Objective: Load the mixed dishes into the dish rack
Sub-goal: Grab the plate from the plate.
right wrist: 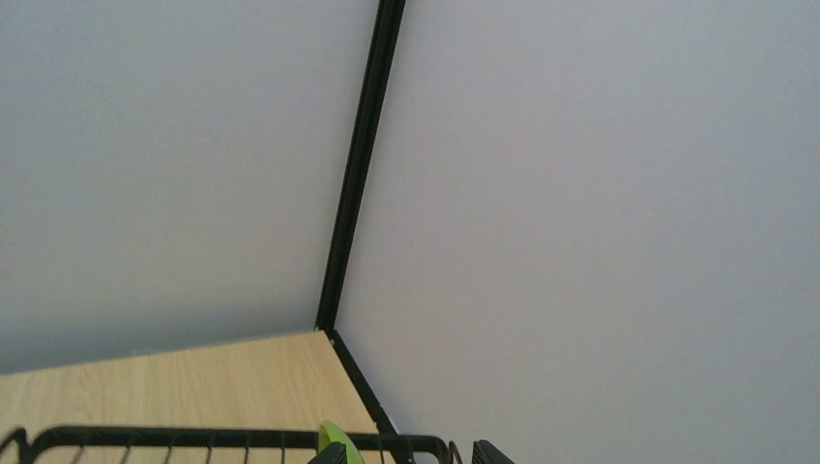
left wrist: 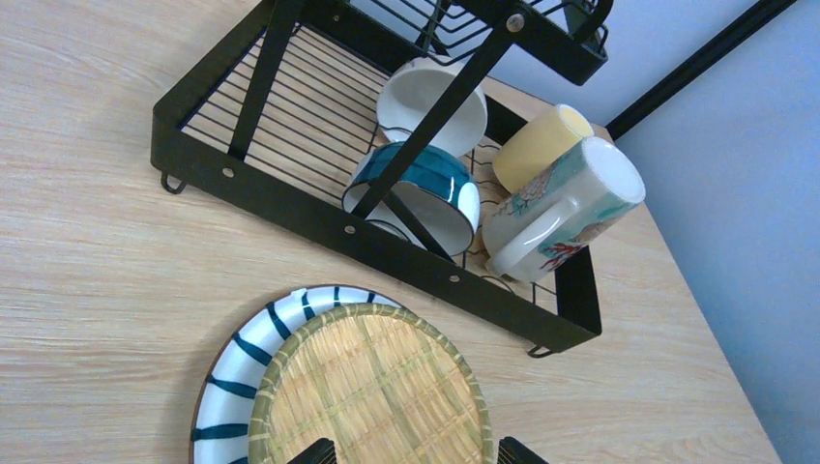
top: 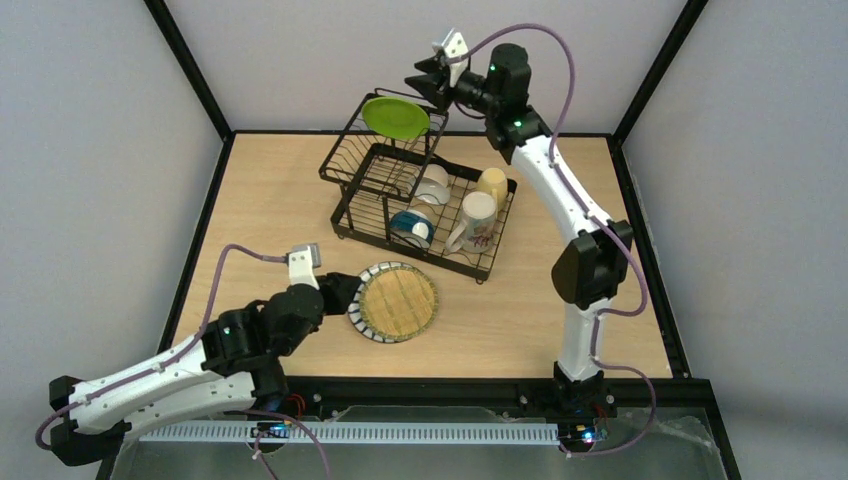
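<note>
The black wire dish rack (top: 372,205) stands mid-table. A green plate (top: 395,117) leans in its raised tier. In the lower tray are a white bowl (top: 432,183), a blue-outside bowl (top: 412,227), a yellow mug (top: 491,184) and a cream patterned mug (top: 475,222). My right gripper (top: 425,85) hovers open just right of the green plate's edge (right wrist: 332,434). On the table lies a white plate with dark stripes (left wrist: 232,377), with a woven bamboo tray (left wrist: 372,396) on top. My left gripper (left wrist: 416,454) is open, its fingers hovering well above the tray's left edge.
The rack's black front bar (left wrist: 319,217) runs just beyond the striped plate. The enclosure's black frame post (right wrist: 358,164) and grey walls stand behind the rack. Bare wooden table (top: 560,320) lies right of the striped plate.
</note>
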Controlling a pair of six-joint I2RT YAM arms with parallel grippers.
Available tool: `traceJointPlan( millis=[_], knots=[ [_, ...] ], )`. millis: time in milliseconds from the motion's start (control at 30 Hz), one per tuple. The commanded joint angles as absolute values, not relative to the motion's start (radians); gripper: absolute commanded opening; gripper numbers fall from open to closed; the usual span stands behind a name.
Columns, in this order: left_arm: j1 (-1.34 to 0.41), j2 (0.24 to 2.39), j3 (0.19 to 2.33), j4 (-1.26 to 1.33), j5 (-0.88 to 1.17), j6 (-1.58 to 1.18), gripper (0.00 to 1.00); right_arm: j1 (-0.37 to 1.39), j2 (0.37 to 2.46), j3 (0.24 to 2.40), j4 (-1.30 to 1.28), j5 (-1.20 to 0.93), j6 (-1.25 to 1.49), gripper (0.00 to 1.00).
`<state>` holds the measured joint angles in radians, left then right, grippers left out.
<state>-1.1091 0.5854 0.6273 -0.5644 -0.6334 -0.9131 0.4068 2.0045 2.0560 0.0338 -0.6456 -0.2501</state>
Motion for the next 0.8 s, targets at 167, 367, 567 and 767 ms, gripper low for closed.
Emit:
traceJointPlan(
  millis=[167,367,567,767],
  knots=[
    [-1.102,0.59,0.733,-0.788,-0.6,-0.988,0.97,0.532,1.752,1.985,-0.106,-0.374,-0.109,0.73],
    [-1.102,0.639,0.716,-0.851,-0.549,-1.024,0.98,0.655,1.502,1.7,-0.207,-0.08,0.119,0.73],
    [-1.1,0.744,0.675,-0.829,-0.47,-1.037,0.99,0.692,1.185,1.281,-0.297,0.091,0.353,0.73],
    [-1.101,0.809,0.662,-0.821,-0.45,-1.065,0.99,0.692,1.016,1.066,-0.439,0.107,0.54,0.72]
  ],
)
